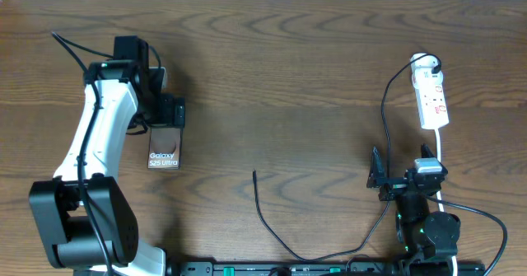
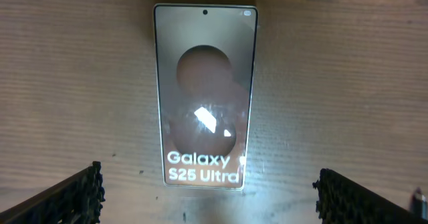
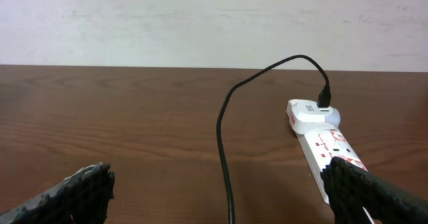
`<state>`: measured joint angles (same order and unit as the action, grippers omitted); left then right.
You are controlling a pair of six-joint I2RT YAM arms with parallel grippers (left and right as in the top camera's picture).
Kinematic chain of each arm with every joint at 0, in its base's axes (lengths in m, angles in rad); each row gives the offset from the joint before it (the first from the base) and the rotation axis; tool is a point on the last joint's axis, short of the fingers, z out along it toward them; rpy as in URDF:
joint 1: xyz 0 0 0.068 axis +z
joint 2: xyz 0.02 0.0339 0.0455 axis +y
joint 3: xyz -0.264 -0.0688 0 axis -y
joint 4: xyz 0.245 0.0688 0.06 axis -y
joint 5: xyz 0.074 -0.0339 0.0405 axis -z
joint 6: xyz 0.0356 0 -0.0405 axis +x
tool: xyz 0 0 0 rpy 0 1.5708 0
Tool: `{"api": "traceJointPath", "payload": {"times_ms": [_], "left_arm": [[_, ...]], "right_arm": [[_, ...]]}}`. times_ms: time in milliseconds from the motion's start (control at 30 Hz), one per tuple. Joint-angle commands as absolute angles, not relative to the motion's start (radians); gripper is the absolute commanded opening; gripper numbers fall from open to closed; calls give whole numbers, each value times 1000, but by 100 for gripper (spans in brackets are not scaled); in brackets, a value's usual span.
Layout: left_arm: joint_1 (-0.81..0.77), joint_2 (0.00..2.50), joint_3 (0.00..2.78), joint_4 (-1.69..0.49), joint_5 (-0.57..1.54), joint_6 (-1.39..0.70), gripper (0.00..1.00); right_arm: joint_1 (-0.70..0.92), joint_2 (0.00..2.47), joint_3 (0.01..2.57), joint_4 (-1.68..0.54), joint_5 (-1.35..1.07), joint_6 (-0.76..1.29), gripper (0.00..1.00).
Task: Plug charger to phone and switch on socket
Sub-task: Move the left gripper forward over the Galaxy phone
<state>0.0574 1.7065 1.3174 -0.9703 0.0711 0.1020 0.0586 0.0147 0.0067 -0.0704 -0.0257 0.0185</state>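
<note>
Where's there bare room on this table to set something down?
Widest bare patch: the table middle, between phone and socket, beyond the charger loose end. Crowded on the right, where charger and white cord run beside the socket.

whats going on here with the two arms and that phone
Two robot arms are at a wooden table, with nothing held yet. The left arm hovers over the phone, which lies flat, jaws open and not touching it. The right arm sits near the white socket strip, jaws open and empty. The black charger cable runs from the adapter on the strip. Its free tip lies on the table between the arms, not plugged in.
</note>
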Motion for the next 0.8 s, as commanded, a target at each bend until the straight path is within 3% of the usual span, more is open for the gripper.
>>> {"api": "traceJointPath", "payload": {"times_ms": [0,767], "left_arm": [[62,1719,1274,-947,55,102,98],[63,1719,1117,-774,55,131,98]], "right_arm": [[59,7,6,-74,-25,22,99],[59,7,6,-74,-25,22,99]]}}
